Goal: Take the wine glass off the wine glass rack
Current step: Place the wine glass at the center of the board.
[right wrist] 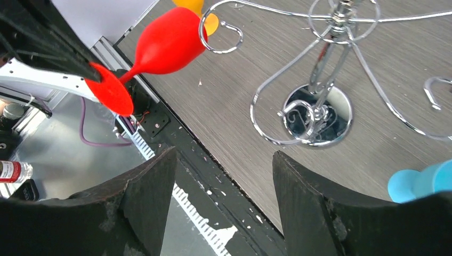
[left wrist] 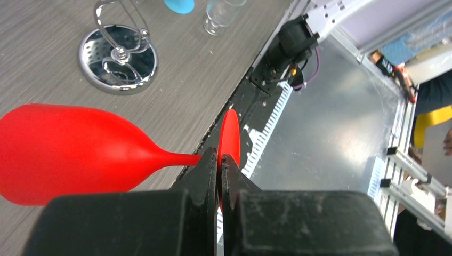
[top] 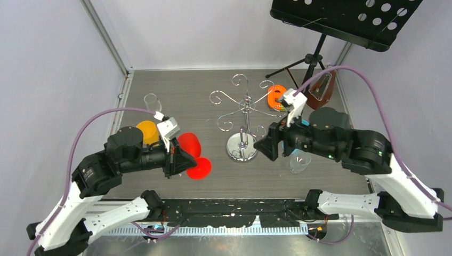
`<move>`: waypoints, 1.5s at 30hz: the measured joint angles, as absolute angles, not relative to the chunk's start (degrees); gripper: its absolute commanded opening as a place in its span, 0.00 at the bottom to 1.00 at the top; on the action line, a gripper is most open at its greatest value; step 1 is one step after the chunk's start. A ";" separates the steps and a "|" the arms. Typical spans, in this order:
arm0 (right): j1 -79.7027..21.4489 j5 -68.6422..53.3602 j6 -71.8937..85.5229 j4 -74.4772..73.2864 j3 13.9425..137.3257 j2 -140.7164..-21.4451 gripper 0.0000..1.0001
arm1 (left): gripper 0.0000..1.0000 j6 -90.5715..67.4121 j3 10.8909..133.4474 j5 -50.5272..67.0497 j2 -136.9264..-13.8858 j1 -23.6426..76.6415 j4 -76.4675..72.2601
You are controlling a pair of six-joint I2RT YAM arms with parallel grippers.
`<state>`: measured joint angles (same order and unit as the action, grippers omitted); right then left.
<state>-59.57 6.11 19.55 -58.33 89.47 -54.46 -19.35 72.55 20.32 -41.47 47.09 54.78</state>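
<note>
The red wine glass [top: 189, 145] lies level in the air, left of the wine glass rack [top: 245, 106] and apart from it. My left gripper [top: 191, 160] is shut on the rim of its round foot [top: 200, 168]. The left wrist view shows the jaws [left wrist: 219, 157] pinched on the foot, one on each face. The chrome rack stands mid-table with bare scroll arms and a mirrored base [left wrist: 118, 58]. My right gripper [top: 265, 146] hangs open just right of the base, nothing between its fingers [right wrist: 224, 154]. From there I see the rack [right wrist: 320, 80] and the red glass [right wrist: 168, 42].
A clear glass [top: 152, 101] and a yellow-orange glass [top: 147, 130] stand at the left. Another clear glass [top: 299, 161] sits under my right arm, with a blue one [right wrist: 421, 181] beside it. An orange object [top: 276, 97], a brown metronome [top: 322, 90] and a black music stand [top: 346, 18] are at the back right.
</note>
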 measured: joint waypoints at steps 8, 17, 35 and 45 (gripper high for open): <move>-69.25 12.01 23.64 -56.86 92.75 -62.13 0.73 | 0.00 -18.55 71.72 5.96 -41.52 64.88 55.24; -76.31 15.20 28.58 -54.68 93.47 -65.41 0.73 | 0.00 -19.49 71.13 -12.84 -44.80 84.20 56.71; -83.72 17.23 36.93 -50.89 90.00 -70.94 0.73 | 0.00 -25.93 78.37 -41.80 -59.92 109.80 63.29; -84.84 16.97 39.86 -49.47 87.35 -74.02 0.73 | 0.00 -28.16 80.60 -47.64 -64.62 115.15 66.28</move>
<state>-84.84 16.97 39.86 -49.47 87.35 -74.02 -28.16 80.60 -47.64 -64.62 115.15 66.28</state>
